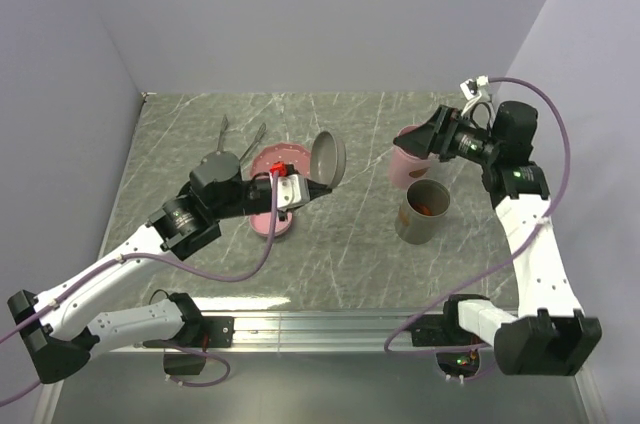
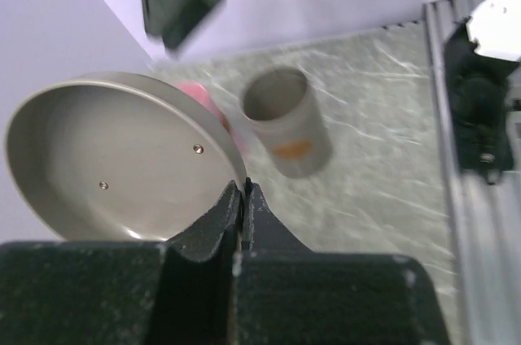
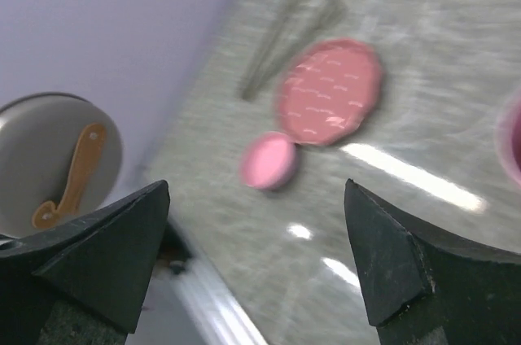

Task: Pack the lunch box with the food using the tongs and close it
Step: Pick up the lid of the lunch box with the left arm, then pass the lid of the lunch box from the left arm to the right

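From above, my left fingers (image 1: pixel 320 187) are clenched on the rim of the grey lid (image 1: pixel 329 157), held off the surface (image 1: pixel 350 264). The grey tub (image 1: pixel 424 212) stands well apart from them, nearer my right fingers (image 1: pixel 420 134), uncapped, with something red inside. Those gape beside the pink tub (image 1: pixel 404 172).

Through the left wrist, the grey lid rises just above my clamped fingertips, with the grey tub beyond.

Through the right wrist, nothing sits between my spread fingers. Ahead lie the tongs (image 3: pixel 281 44), a bare-looking plate (image 3: pixel 330 93) and the pink lid (image 3: pixel 267 159). I judge packing done and both closures left.
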Controlling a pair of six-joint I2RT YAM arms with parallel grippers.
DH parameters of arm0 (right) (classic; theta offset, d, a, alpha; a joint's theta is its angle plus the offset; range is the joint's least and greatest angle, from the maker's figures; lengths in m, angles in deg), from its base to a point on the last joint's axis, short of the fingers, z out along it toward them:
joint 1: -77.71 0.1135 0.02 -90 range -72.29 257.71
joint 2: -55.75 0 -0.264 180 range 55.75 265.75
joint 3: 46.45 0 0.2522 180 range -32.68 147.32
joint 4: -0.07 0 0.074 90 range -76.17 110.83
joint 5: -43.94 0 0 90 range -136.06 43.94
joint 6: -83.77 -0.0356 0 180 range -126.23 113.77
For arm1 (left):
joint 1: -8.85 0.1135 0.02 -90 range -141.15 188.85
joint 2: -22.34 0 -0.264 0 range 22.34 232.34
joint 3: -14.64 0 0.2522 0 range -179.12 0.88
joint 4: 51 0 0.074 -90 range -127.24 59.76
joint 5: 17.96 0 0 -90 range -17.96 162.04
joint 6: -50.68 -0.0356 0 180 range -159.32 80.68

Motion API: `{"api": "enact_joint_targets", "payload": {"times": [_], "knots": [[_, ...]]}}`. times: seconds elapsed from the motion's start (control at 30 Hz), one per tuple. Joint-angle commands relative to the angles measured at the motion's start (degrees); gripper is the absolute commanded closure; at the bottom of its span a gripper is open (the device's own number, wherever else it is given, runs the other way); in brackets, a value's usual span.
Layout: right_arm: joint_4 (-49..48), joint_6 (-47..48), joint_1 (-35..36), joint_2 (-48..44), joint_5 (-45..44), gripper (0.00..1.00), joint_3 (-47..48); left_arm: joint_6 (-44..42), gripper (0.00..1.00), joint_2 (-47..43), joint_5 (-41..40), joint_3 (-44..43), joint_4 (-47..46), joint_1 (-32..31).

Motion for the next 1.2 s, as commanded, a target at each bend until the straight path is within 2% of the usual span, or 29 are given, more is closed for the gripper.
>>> {"api": "enact_joint_targets", "payload": {"times": [0.0, 0.03, 0.07, 0.1, 0.23, 0.33, 0.4, 0.43, 0.6, 0.83, 0.97, 1.17], "knots": [[-24.75, -20.84, -0.16, 1.70, 13.09, 0.06, -3.64, -6.58, 1.00, 0.68, 2.68, -5.43, -2.53, -0.03], [-31.64, -26.28, 0.54, 1.35, 13.80, 0.06, -7.40, -7.75, 1.00, 0.95, 2.25, -6.23, -3.22, -0.03], [-43.37, -35.82, 1.16, 1.00, 13.46, 0.07, -8.92, -8.46, 1.00, 1.04, 1.81, -7.10, -4.01, 0.06], [-47.22, -38.96, 2.03, 0.74, 13.02, 0.07, -9.80, -9.60, 1.00, 1.12, 0.93, -7.29, -4.89, 0.06], [-54.37, -45.74, 9.66, 1.96, 11.61, 0.08, -8.58, -10.14, 1.00, 1.39, -1.09, -7.03, -10.51, 0.06], [-62.09, -50.48, 12.67, 2.93, 11.43, 0.08, -8.66, -10.05, 1.00, 0.69, -3.46, -5.54, -13.94, 0.06], [-68.78, -57.07, 14.25, 4.42, 11.17, 0.08, -8.93, -9.09, 1.00, 0.07, -4.78, -4.22, -17.37, 0.14], [-70.36, -60.40, 14.61, 4.86, 11.17, 0.10, -8.93, -9.00, 1.00, -0.19, -5.14, -3.86, -17.99, 0.14], [-72.22, -62.71, 17.50, 8.02, 10.03, 0.16, -7.88, -7.76, 1.00, -0.46, -3.74, -3.94, -18.36, 0.67], [-83.29, -74.57, 20.67, 13.04, 7.04, 0.31, -7.88, -8.91, 1.00, -0.46, -2.50, -5.27, -15.54, 0.85], [-86.63, -76.78, 21.20, 13.48, 6.78, 0.34, -7.52, -9.96, 1.00, -0.54, -1.89, -5.09, -13.86, 0.85], [-85.24, -76.08, 22.61, 12.60, 7.30, 0.38, -7.35, -11.10, 1.00, -0.28, -1.36, -4.13, -14.12, 0.85]]}}
